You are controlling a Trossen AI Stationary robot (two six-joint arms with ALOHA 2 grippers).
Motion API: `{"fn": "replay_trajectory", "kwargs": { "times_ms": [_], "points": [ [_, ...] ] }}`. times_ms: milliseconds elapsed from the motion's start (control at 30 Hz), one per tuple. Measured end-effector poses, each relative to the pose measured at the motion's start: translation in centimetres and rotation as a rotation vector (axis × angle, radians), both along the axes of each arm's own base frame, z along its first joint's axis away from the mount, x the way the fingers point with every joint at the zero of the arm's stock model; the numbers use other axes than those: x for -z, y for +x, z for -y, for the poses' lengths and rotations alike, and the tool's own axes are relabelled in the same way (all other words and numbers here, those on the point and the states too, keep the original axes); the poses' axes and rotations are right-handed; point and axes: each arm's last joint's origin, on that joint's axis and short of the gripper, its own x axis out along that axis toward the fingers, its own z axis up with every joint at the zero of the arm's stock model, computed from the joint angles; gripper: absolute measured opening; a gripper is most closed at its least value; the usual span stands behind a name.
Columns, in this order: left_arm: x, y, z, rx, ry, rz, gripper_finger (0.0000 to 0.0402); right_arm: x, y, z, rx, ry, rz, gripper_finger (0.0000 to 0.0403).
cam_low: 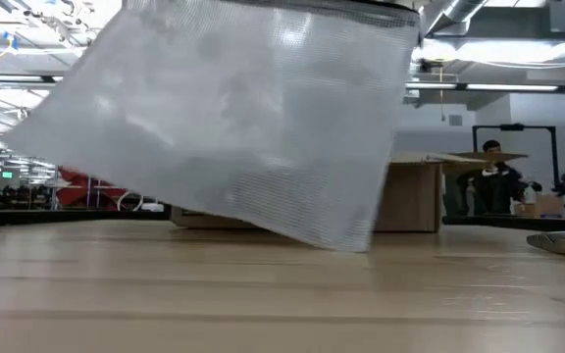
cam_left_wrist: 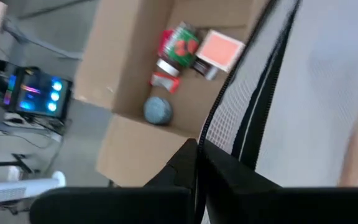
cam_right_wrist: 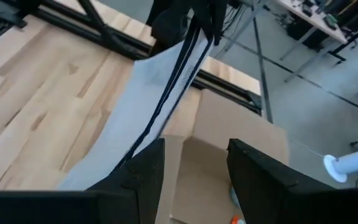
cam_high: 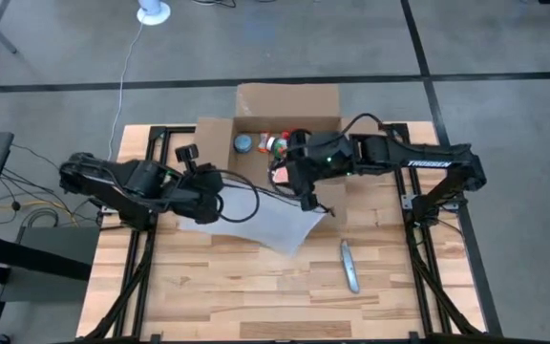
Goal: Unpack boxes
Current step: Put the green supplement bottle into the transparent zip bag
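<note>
Open cardboard box sits at the far edge of the desk, flaps up. Inside, in the left wrist view: a green-labelled jar, a pink-topped small carton, a grey round lid or tin, a small red item I cannot identify.

A white mesh zip bag hangs clear of the desk between the arms, sagging toward the near side. Left gripper is pinched on the bag's dark zipper edge, just left of the box. Right gripper is at the bag's other top corner, over the box's front wall; the right wrist view shows its fingers spread, with the bag's edge beside them rather than clearly between.

Grey folding knife lies on the near-right desk, untouched.

Judgement: bag is mid-transfer out of the box.
- Carry it level and well clear of the front flap.
- Lower until the sagging corner touches wood before letting go.
- Set it away from the knife.
- Box contents remain to unpack.
</note>
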Motion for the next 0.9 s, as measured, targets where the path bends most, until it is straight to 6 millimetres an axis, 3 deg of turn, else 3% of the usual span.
{"fn": "replay_trajectory", "kwargs": {
  "times_ms": [233, 500, 900],
  "points": [
    [0.2, 0.7, 1.9, 0.119, -0.003, -0.002, 0.0000, -0.2, -0.4, -0.3, 0.052, 0.124, -0.034, 0.0160],
    [0.3, 1.5, 1.9, 0.123, -0.008, 0.021, 0.0000, 3.1, 1.8, -0.8, 0.075, 0.196, -0.149, 0.0159],
    [0.2, 1.8, 2.0, 0.123, -0.013, 0.045, 0.0000, 3.6, 2.5, -1.5, 0.080, 0.230, -0.148, 0.0159]
  ]
}}
